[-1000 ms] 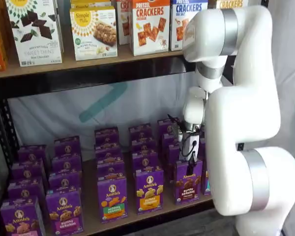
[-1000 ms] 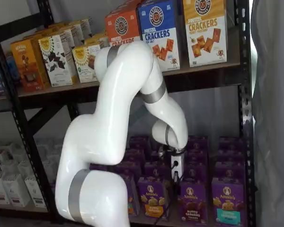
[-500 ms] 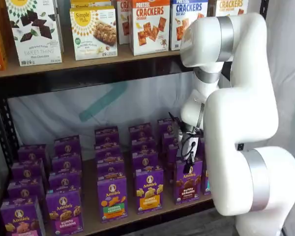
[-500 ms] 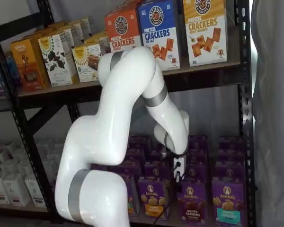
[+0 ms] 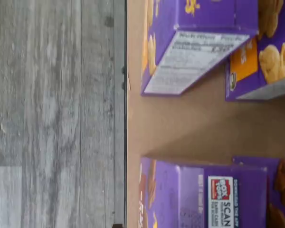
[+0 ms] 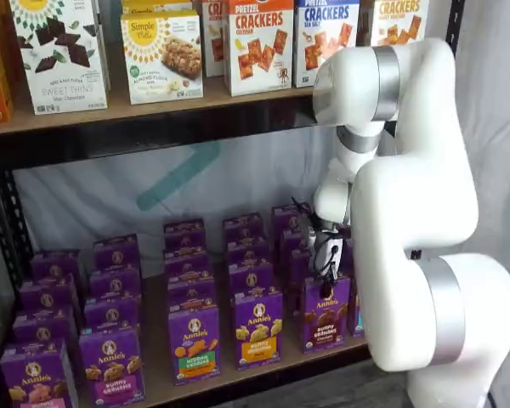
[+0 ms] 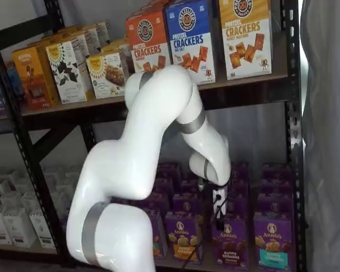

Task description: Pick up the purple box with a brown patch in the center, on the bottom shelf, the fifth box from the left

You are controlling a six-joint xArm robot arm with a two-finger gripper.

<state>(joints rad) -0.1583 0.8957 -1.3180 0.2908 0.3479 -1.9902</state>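
The purple box [image 6: 325, 311] with dark brown bunny cookies and a dark maroon-brown band stands upright in the front row of the bottom shelf [image 6: 155, 378], which is a light wooden board. It shows in both shelf views [image 7: 229, 244]. My gripper [image 6: 327, 270] hangs just above the box's top in both shelf views [image 7: 218, 211]. Its black fingers show as a narrow dark shape with no plain gap. In the wrist view I see the box's purple top [image 5: 190, 194] with a Box Tops label, at the board's [image 5: 194, 128] front edge.
A purple carton with golden cookies and an orange band [image 6: 257, 329] stands left of the target, and one with a green band [image 7: 271, 247] stands right of it. More purple cartons fill the rows behind. Cracker boxes [image 6: 259, 44] line the upper board. My white arm [image 6: 425, 221] stands in front on the right.
The arm's upper joints have dropped and swung slightly, and the gripper has moved lower toward the top of the purple box. The boxes have not moved.
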